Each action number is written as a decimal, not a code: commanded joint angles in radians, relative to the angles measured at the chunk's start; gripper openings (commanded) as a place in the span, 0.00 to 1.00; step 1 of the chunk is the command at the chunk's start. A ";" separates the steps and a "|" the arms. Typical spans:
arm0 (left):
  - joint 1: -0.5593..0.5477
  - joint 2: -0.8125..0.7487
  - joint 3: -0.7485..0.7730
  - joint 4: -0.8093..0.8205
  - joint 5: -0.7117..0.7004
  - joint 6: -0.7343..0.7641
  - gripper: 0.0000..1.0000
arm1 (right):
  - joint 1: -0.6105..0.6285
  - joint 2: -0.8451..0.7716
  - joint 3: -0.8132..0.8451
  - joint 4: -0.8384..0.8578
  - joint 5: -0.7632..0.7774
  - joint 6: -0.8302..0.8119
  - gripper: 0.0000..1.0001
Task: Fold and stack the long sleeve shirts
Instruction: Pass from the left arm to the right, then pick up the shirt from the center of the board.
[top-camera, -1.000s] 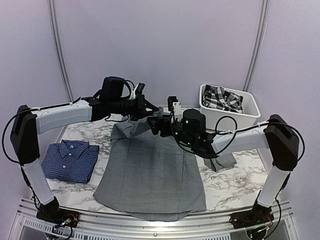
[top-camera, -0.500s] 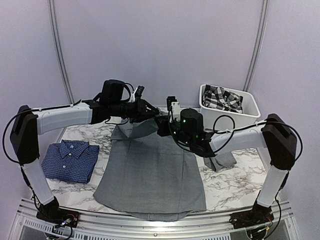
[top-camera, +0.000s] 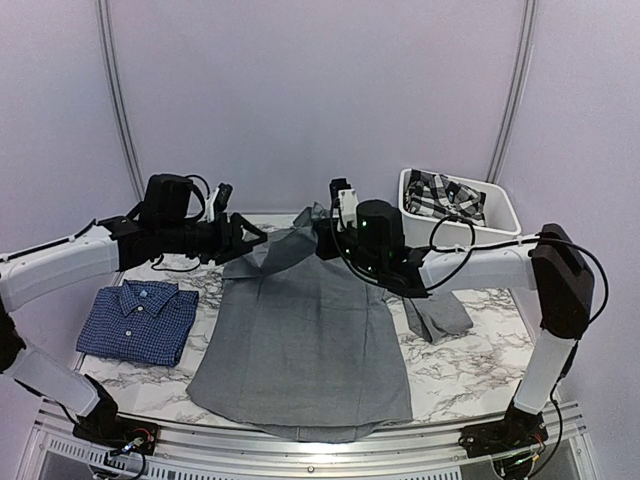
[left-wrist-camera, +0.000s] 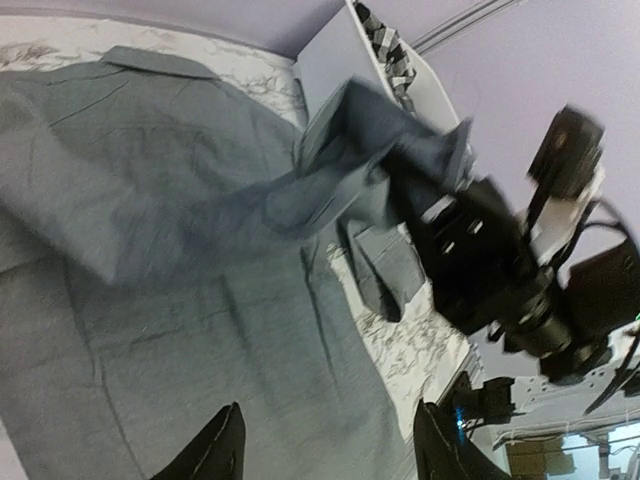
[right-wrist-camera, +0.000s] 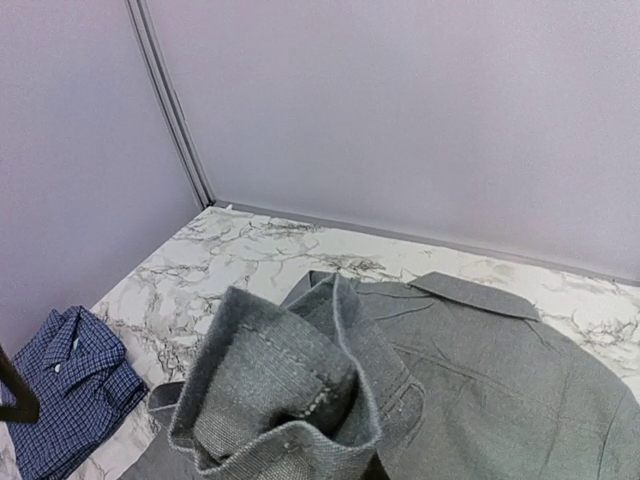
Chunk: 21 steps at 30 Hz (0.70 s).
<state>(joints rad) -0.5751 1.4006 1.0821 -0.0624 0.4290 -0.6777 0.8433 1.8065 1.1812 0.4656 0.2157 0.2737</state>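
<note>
The left arm (top-camera: 70, 262) reaches in from the left side, its forearm level above the desk (top-camera: 460, 370). The left tool (top-camera: 255, 238) points toward the middle, and its fingers (left-wrist-camera: 225, 445) stand apart with nothing between them, over the grey shirt (top-camera: 300, 340).

The right arm (top-camera: 480, 272) rises from its base to a high elbow and runs level toward the far middle of the desk. The right tool (top-camera: 318, 228) is clamped on one sleeve (top-camera: 285, 250) of the grey shirt, holding it up off the cloth. In the right wrist view the bunched cuff (right-wrist-camera: 280, 400) hides the fingers.

The rest of the grey shirt lies flat in the middle of the desk, collar far and hem near. Its other sleeve (top-camera: 440, 315) lies to the right of it.

The blue shirt (top-camera: 138, 320) lies folded on the left of the desk, just beside the grey one. A white bin (top-camera: 505, 225) at the far right holds a checked cloth (top-camera: 445, 195).
</note>
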 joint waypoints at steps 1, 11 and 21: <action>-0.007 -0.151 -0.205 -0.221 -0.084 0.056 0.59 | -0.018 -0.013 0.113 -0.063 0.034 -0.093 0.00; -0.177 -0.571 -0.578 -0.456 -0.257 -0.213 0.41 | -0.021 0.019 0.245 -0.145 0.012 -0.187 0.00; -0.365 -0.620 -0.681 -0.543 -0.405 -0.410 0.27 | -0.022 0.030 0.298 -0.162 0.005 -0.211 0.00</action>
<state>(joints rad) -0.8928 0.7403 0.4145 -0.5491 0.1112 -1.0058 0.8295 1.8294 1.4216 0.3222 0.2199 0.0914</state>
